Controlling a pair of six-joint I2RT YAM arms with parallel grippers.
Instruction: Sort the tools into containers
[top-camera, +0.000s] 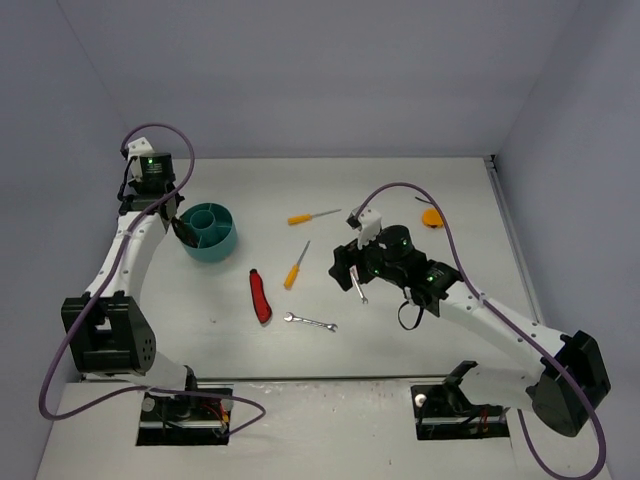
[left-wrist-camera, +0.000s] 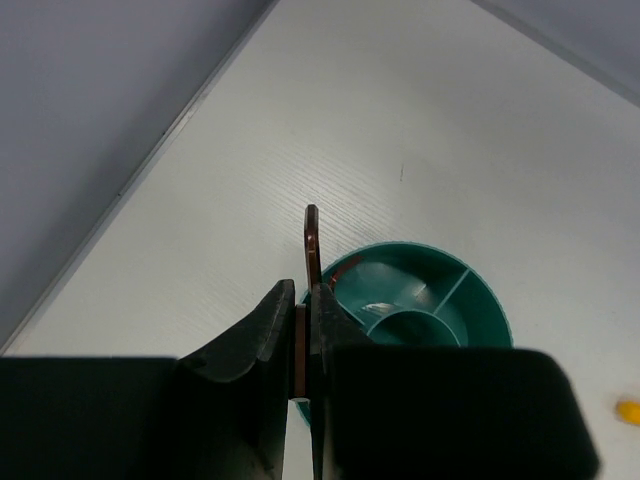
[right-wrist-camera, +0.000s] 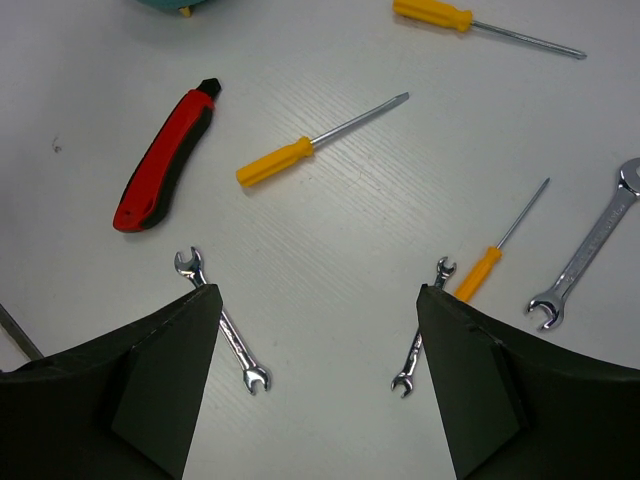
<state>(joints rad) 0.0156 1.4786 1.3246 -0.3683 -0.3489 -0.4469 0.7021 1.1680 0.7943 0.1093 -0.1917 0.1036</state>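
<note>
Mostly bare white table (top-camera: 270, 190), faint lengthwise grain, a dark speck (right-wrist-camera: 55, 147) here and there. Boxed by pale grey walls (top-camera: 300, 70) at left, back and right; seam against the left wall plain in the left wrist view. Two cut-outs at the near edge, arm bases bolted in them.

Teal tub (top-camera: 210, 232) at far left of the table, near the left wall, split into compartments round a central cup.

Left gripper (left-wrist-camera: 305, 300) at the tub's left rim, fingers pinched tight on a thin flat brownish strip (left-wrist-camera: 312, 240) standing up past the tips. Kind of tool not clear.

Right gripper (right-wrist-camera: 318, 300) centre-right, hanging above the table, fingers spread wide, nothing between them.

Loose and flat on the table below and around it:
- red-and-black knife (right-wrist-camera: 165, 155), well apart from the tub
- three orange-handled screwdrivers (right-wrist-camera: 310, 145), one much smaller
- three silver wrenches (right-wrist-camera: 222, 320), two small, one larger at the right
- small screwdriver's handle just beside one small wrench

Small orange thing (top-camera: 432, 216) farther back on the right, too small to tell.
</note>
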